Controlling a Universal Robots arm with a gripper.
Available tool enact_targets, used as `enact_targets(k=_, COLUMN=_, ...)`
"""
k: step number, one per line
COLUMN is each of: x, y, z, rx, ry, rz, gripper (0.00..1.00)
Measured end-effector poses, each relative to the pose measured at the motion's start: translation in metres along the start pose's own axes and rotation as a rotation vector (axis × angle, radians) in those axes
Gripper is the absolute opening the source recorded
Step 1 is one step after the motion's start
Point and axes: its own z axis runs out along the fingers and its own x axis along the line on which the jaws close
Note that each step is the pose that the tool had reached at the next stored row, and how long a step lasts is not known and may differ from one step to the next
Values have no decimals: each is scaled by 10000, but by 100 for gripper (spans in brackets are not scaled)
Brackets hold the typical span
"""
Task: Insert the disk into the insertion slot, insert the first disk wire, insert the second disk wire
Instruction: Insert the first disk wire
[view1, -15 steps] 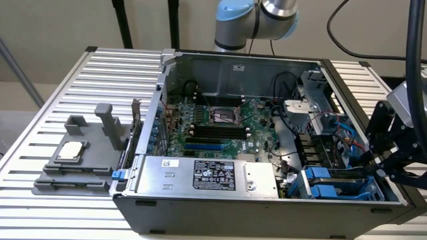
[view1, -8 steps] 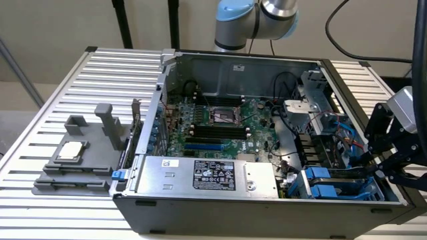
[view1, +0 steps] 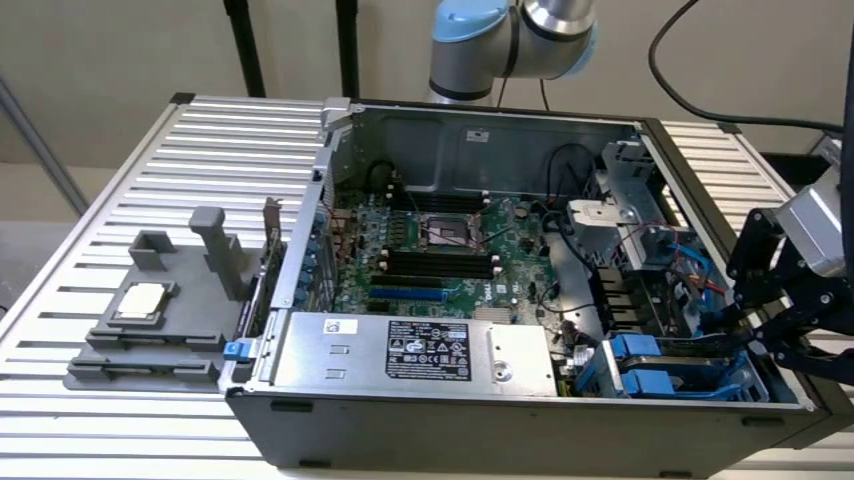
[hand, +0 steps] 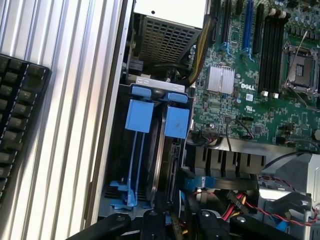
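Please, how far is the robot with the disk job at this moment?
Looks done: the disk appears to stand inside the insertion slot, between its blue clips. In hand: the gripper is low at the slot's end, by the disk's edge; whether it holds anything I cannot tell. Left: apparently both disk wires; red and yellow wires lie loose beside the slot.
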Motion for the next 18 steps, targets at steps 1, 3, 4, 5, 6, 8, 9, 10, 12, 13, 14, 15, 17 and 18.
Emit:
enact_targets(k=1, x=1, y=-5, z=2, rx=-1, ry=-37, rz=-35, gripper=29)
enact_targets(k=3, x=3, y=-15, z=5, rx=-4, ry=-119, rz=-112, gripper=29)
enact_targets(k=4, x=4, y=-20, z=5, rx=-6, ry=-156, rz=-151, gripper=29)
enact_targets(k=5, x=5, y=-25, z=5, rx=-8, ry=-189, rz=-189, gripper=29)
enact_targets(k=6, x=6, y=-31, z=5, rx=-12, ry=-218, rz=-228, gripper=27)
enact_targets(k=8, x=8, y=-40, z=5, rx=-20, ry=-258, rz=-298, gripper=27)
enact_targets(k=9, x=9, y=-45, z=5, rx=-24, ry=-274, rz=-334, gripper=20)
enact_targets(k=10, x=11, y=-49, z=6, rx=-29, ry=-291, rz=-369, gripper=20)
enact_targets(k=12, x=14, y=-55, z=6, rx=-36, ry=-318, rz=-432, gripper=20)
enact_targets(k=13, x=16, y=-56, z=6, rx=-40, ry=-330, rz=-461, gripper=20)
enact_targets(k=14, x=19, y=-55, z=5, rx=-44, ry=-346, rz=-486, gripper=20)
enact_targets(k=15, x=20, y=-55, z=5, rx=-45, ry=-362, rz=-509, gripper=18)
enact_targets(k=17, x=19, y=-56, z=5, rx=-48, ry=-383, rz=-548, gripper=18)
enact_targets(k=18, x=19, y=-56, z=5, rx=-51, ry=-386, rz=-562, gripper=18)
